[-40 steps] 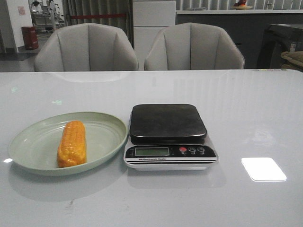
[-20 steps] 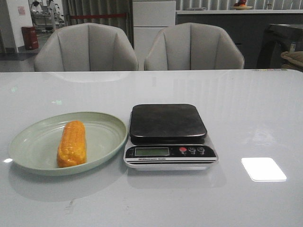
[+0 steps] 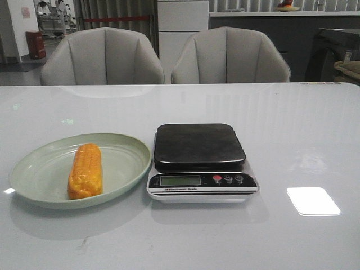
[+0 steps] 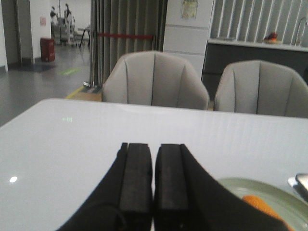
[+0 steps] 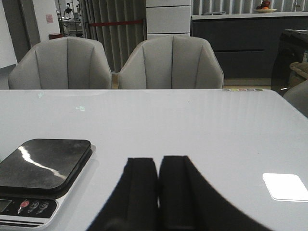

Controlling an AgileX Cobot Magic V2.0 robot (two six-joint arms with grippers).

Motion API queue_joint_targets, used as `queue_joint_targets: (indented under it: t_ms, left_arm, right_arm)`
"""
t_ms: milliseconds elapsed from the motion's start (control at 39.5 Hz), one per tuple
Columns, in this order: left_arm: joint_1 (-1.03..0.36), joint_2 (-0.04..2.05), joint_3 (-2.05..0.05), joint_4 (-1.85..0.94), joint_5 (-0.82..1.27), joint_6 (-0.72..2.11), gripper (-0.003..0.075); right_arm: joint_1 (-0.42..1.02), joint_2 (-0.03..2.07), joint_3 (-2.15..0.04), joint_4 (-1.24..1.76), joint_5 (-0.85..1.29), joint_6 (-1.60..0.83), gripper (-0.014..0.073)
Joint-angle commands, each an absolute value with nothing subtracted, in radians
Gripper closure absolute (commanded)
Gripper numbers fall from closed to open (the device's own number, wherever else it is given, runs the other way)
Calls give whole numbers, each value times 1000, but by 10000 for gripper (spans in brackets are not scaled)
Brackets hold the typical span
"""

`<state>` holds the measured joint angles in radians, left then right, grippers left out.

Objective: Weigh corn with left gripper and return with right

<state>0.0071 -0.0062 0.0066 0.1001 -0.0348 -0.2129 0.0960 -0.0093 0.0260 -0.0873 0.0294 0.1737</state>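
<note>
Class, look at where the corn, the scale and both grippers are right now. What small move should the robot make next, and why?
Probably open the left gripper and bring it down toward the corn. The corn lies in the green plate, the scale platform is bare, and both the left gripper and the right gripper are shut, holding nothing.

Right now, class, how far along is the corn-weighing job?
Nothing looks done yet. The stubby orange-yellow corn cob lies on the pale green plate, and the black-topped digital scale sits bare. Nothing is in hand: left pincer and right pincer are shut, empty. Weighing and returning both remain.
</note>
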Motion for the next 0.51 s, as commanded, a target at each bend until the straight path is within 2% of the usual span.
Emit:
queue_joint_targets:
  t_ms: [0,101,278,480]
  left_arm:
    - [9,-27,36,85,-232,-218,606]
    - [9,-23,6,41,-262,-235,606]
    - [2,55,-131,23,-35,-235,606]
    - [-79,248,-349,21,204,-221,606]
  right_arm:
    - [90,-29,36,-102,-54,163,436]
    - [90,-29,36,-102,-54,163,436]
    - [90,-29,36,-102,-54,163,436]
    - [91,-29,36,-102,-54,163,436]
